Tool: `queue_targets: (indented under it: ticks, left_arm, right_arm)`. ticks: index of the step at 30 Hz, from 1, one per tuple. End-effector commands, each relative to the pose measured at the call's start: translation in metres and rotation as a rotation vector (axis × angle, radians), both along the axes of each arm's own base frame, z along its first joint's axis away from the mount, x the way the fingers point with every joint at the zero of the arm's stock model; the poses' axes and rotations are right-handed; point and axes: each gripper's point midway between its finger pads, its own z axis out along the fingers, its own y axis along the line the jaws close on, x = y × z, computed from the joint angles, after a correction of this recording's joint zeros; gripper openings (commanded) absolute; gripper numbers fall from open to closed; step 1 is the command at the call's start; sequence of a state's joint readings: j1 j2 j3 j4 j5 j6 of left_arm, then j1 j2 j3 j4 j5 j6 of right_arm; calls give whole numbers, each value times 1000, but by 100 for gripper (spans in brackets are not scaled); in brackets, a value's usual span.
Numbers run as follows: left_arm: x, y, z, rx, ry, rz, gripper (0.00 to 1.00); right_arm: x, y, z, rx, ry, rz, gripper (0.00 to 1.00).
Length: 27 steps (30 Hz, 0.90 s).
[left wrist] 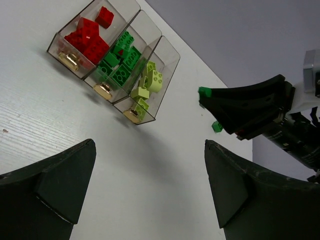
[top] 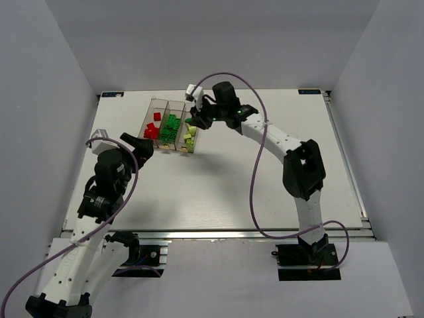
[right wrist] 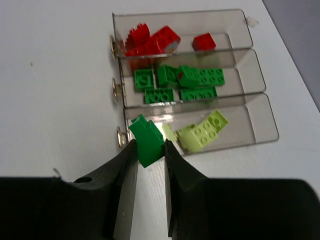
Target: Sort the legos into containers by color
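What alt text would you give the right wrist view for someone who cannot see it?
The right pincer grips a dark green brick in front of three joined clear bins on a white table. The far bin holds red bricks, the middle one dark green bricks, the nearest one pale yellow-green bricks.

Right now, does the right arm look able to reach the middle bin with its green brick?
Probably yes: the fingers hold the brick close to the pale yellow-green bricks' bin, next to the middle bin, which is open-topped, with nothing hanging over it.
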<state>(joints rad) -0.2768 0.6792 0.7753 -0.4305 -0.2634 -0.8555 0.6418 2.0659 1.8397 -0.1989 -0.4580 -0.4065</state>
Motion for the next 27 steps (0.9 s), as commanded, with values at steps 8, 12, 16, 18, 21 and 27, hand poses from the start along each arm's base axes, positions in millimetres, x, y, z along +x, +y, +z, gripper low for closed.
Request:
queue_targets:
  ticks: [8,12,16,18,21,27]
  left_arm:
    - [-7,9,29,33,-84,21,98]
    - [-12,11,23,29,-79,25,98]
    - [-17,12,19,10,-77,27,98]
    - [-21,12,20,0,-81,24,98]
    - [-26,13,17,-11,-77,27,98]
    - [-33,13,13,-23,-66,21,98]
  right_arm:
    - [30,88,31,241,-69,-99,0]
    - [35,106,9,255,-69,-114,0]
    - [45,110,2,287,-77,-159,0]
    - [48,115,-5,286,-78,-161,1]
    - [48,121,-16,281,-75,-159,5]
    - [45,130,-39,257,-74,-171,20]
